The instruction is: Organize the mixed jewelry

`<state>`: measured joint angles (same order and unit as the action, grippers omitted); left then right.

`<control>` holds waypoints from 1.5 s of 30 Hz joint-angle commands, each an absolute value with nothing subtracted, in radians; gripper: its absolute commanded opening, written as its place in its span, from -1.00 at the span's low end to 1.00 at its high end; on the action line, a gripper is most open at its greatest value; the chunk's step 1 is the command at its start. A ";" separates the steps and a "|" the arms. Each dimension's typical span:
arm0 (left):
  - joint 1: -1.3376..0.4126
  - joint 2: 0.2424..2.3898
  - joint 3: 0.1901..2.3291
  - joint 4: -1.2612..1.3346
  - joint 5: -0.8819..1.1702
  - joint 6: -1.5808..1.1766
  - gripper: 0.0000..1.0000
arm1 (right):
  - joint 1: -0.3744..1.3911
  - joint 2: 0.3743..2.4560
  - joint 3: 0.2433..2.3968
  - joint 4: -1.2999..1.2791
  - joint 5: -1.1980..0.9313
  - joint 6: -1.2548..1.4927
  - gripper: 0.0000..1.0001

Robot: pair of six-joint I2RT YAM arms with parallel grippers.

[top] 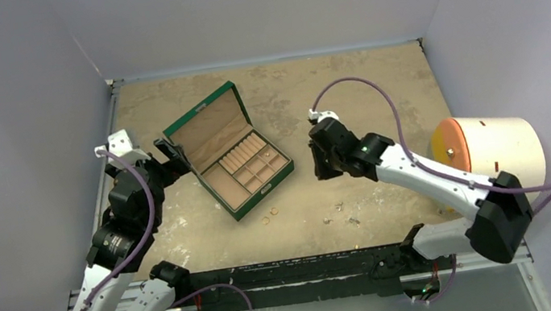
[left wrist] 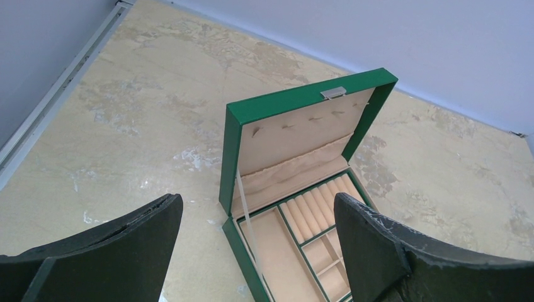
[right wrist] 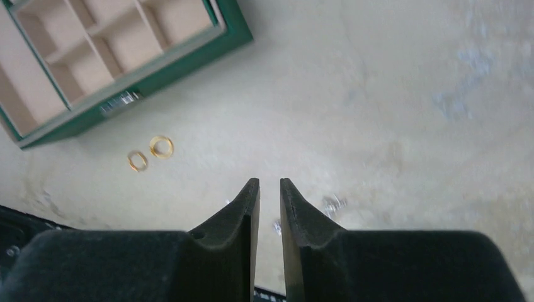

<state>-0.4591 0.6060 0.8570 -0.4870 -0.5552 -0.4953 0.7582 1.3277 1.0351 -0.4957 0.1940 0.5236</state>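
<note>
Two gold rings point(right wrist: 161, 146) lie just beside each other on the table point(right wrist: 390, 94), near the front wall of the open green box point(right wrist: 170, 70). A few silver pieces point(right wrist: 332, 203) sit farther along the table, close to the tips of the right gripper point(right wrist: 269, 185). That claw hangs above the bare table with its jaws drawn almost together, only a slit between them and nothing in it. The left gripper point(left wrist: 258, 201) is spread wide and empty, facing the raised lid from beside the box.

The step in hand looks like a pick from the table by the right arm. Each piece lies flat and is far thinner than a finger, so the jaws likely need to part a little, come down straight over one piece, and close with the tips brushing the surface — a high pinch would probably miss. Taking one ring at a time seems wise, since its neighbour could easily be knocked away. The tan compartments point(right wrist: 126, 41) stand near, so the carry can be short and low.
</note>
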 commanded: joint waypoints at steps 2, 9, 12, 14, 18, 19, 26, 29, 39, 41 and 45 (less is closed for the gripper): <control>-0.453 0.619 0.866 -0.444 -0.543 -0.491 0.80 | 0.758 1.161 0.942 -0.694 0.225 0.646 -0.55; -0.453 0.626 0.866 -0.444 -0.537 -0.492 0.80 | 0.758 1.028 0.871 -0.874 0.192 0.834 -0.53; -0.452 0.624 0.867 -0.442 -0.534 -0.492 0.80 | 0.757 1.010 0.837 -0.924 0.184 0.889 -0.52; -0.453 0.622 0.867 -0.443 -0.530 -0.492 0.80 | 0.757 1.012 0.816 -0.950 0.181 0.919 -0.51; -0.453 0.621 0.866 -0.440 -0.518 -0.493 0.80 | 0.764 1.016 0.765 -0.949 0.137 0.967 -0.49; -0.452 0.619 0.866 -0.439 -0.516 -0.494 0.80 | 0.769 1.019 0.753 -0.944 0.130 0.979 -0.48; -0.453 0.608 0.865 -0.436 -0.508 -0.494 0.80 | 0.822 1.063 0.673 -0.881 0.089 1.072 -0.42; -0.453 0.606 0.866 -0.436 -0.503 -0.493 0.80 | 0.847 1.101 0.658 -0.853 0.088 1.102 -0.41; -0.454 0.603 0.867 -0.434 -0.500 -0.494 0.80 | 0.883 1.125 0.598 -0.836 0.084 1.184 -0.41; -0.456 0.601 0.866 -0.434 -0.500 -0.494 0.80 | 0.885 1.123 0.586 -0.836 0.081 1.196 -0.41; -0.457 0.601 0.867 -0.434 -0.500 -0.494 0.80 | 0.886 1.121 0.568 -0.838 0.077 1.215 -0.43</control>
<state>-0.4591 0.6083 0.8570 -0.4839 -0.5049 -0.4953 0.8814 1.1316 0.5854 -0.8223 0.0818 1.1591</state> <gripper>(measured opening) 0.900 0.291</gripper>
